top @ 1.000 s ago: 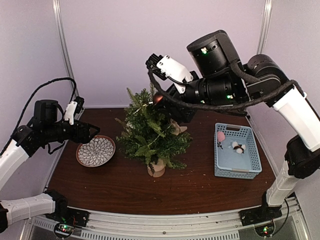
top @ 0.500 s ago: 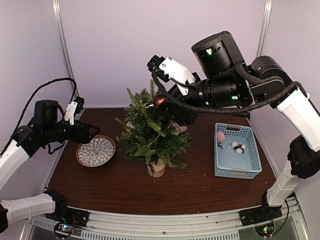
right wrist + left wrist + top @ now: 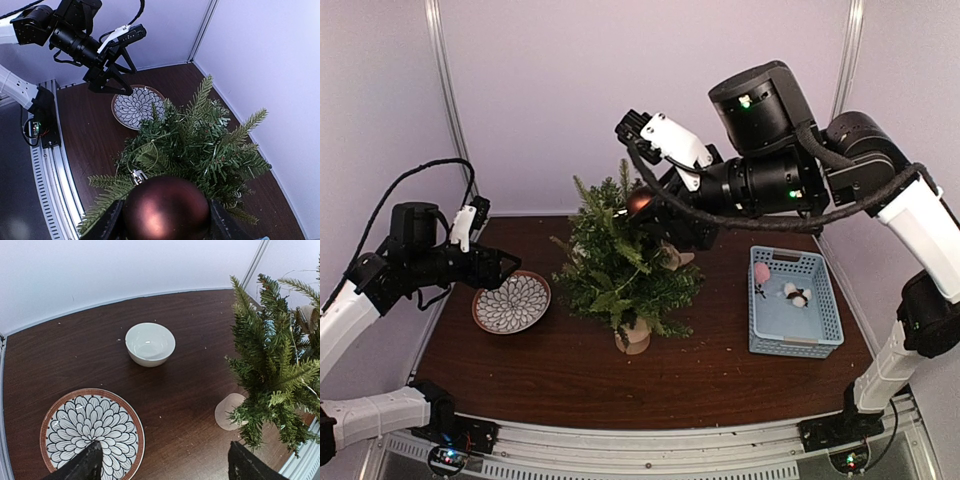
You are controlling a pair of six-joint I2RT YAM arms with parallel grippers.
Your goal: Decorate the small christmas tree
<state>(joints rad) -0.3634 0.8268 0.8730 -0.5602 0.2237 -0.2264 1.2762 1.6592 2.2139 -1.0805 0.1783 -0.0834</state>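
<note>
The right arm is being held high, its forearm stretched out level toward the middle of the table and its wrist tipped downward. The small christmas tree [image 3: 620, 265] [image 3: 195, 135] is standing directly beneath the right gripper [image 3: 642, 203] [image 3: 165, 220], its top sprigs just below the fingers [image 3: 107, 225]. A dark red bauble [image 3: 640, 200] [image 3: 166, 207] is being clasped between the half-parted fingers, with its silver cap [image 3: 137, 176] turned toward the needles. The left arm is being held low and bent, reaching forward. The left gripper [image 3: 505, 265] [image 3: 162, 465] is being held wide apart and empty above the near rim of a petal-patterned plate [image 3: 512, 302] [image 3: 75, 420]. A white bowl [image 3: 150, 343] is sitting beyond it, and the tree [image 3: 275, 365] with its wooden stump base [image 3: 634, 340] [image 3: 227, 411] is standing off to its right.
</note>
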